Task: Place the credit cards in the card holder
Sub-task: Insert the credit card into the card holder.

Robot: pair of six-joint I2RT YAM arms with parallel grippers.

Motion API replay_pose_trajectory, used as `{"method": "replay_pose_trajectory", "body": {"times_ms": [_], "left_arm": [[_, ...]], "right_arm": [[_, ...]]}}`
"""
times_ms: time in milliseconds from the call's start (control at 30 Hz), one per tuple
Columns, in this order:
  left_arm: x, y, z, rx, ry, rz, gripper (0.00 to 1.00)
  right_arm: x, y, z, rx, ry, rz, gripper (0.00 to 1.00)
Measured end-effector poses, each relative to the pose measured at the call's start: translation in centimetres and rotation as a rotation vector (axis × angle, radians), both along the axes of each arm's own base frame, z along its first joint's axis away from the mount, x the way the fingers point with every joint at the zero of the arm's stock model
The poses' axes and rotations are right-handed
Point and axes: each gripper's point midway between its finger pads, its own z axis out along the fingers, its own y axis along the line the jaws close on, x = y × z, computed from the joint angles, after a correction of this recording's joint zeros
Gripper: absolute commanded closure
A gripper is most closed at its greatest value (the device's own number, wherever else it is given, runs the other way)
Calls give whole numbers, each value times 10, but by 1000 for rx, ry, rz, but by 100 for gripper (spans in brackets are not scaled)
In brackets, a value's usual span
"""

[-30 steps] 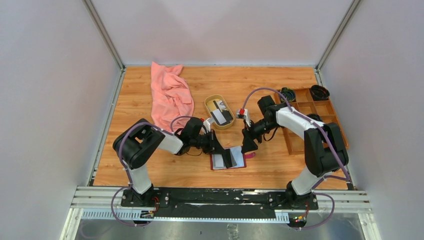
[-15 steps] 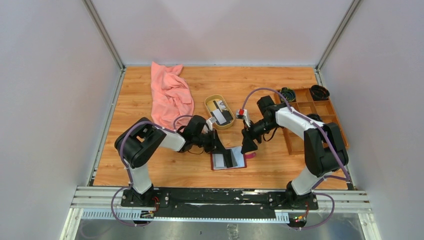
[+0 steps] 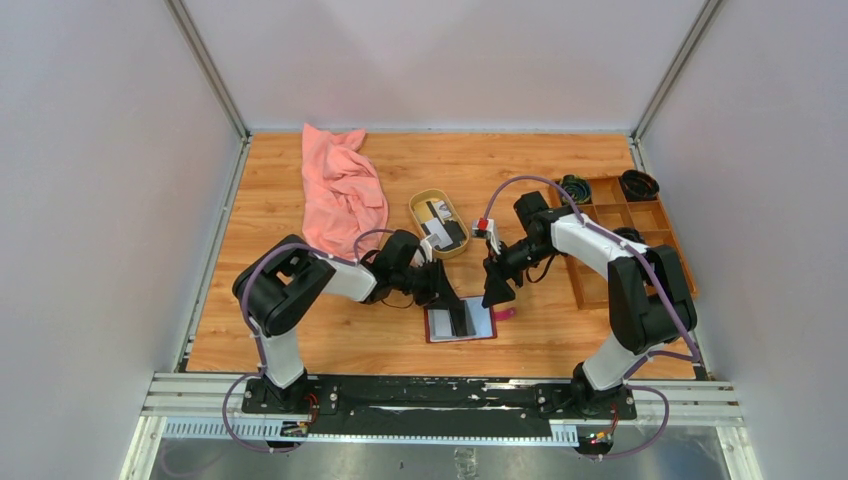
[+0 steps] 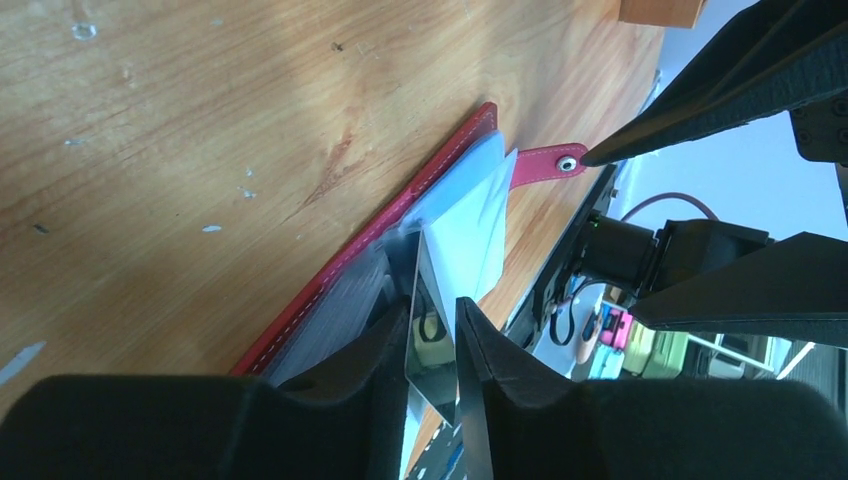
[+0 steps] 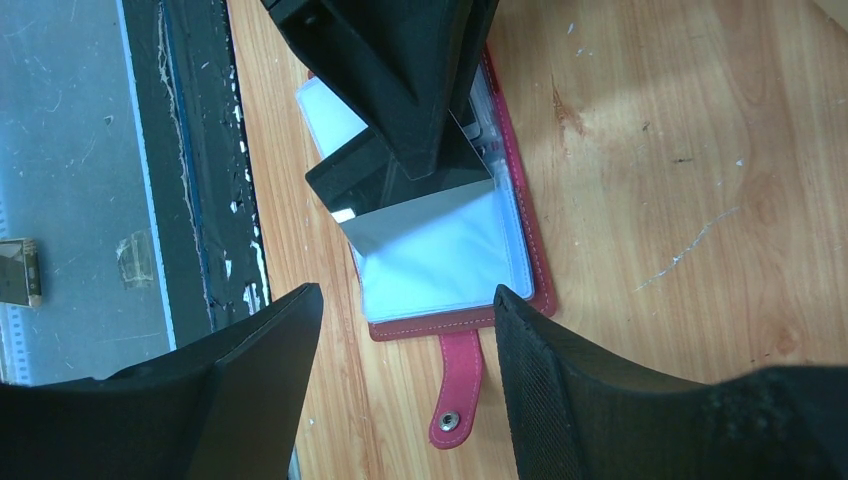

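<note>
The dark red card holder (image 3: 480,333) lies open on the table between the arms, its clear sleeves up and its snap tab (image 5: 455,388) pointing right. A black credit card (image 5: 420,205) stands on edge, tilted, with its lower end in a sleeve of the card holder (image 5: 530,262). My left gripper (image 4: 433,308) straddles that credit card (image 4: 430,345); the card rests against one finger with a gap to the other, so the jaws are open. My right gripper (image 5: 406,292) hovers open over the tab, holding nothing. More credit cards (image 3: 443,230) lie in the tan dish.
The oval tan dish (image 3: 418,205) sits just behind the card holder. A pink cloth (image 3: 340,195) lies at the back left. A brown wooden compartment tray (image 3: 600,215) with dark items stands at the right. The table's front rail runs close below the card holder.
My left jaws have parted from shut, freeing the black card, which stays standing in the sleeve. The left arm has crept slightly right. The right arm has not moved.
</note>
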Motion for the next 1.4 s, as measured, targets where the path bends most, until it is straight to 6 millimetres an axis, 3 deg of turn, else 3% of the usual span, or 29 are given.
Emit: {"method": "replay_pose_trajectory", "body": {"times_ms": [200,633,933,1067,1233,1300,1400], "left_arm": [[5,-2,6,2,-33,13,60],[19,5,10,96,-121,22,58],[26,21,9,216,-180,33,59],[27,35,13,286,-217,42,65],[28,43,41,273,-295,65,80],[24,43,48,255,-306,66,85],[9,40,43,252,-291,44,89]], "right_arm": [[0,0,0,0,-1,3,33],[-3,0,0,0,2,11,33],[-4,0,0,0,0,19,33],[-4,0,0,0,0,20,33],[-4,0,0,-1,0,20,37],[-4,1,-1,-3,3,22,38],[-6,2,-4,-8,14,30,40]]}}
